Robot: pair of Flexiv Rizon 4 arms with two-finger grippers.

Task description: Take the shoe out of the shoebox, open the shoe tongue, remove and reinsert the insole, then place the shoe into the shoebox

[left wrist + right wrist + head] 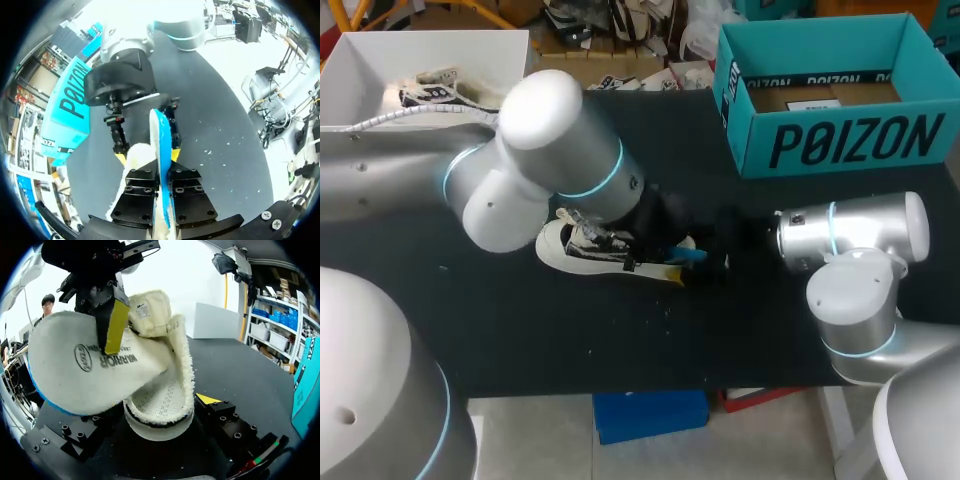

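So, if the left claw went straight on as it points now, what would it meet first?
Probably the shoe, held just ahead by the right claw; the insole it grips points there. Depth is unclear.

Black table [520, 340], rough notes: a white open bin [360, 70] sits at the table's far left corner with a dark-and-white spare sneaker [435, 90] inside, and small white specks [665, 318] lie scattered on the table's middle toward its front edge.
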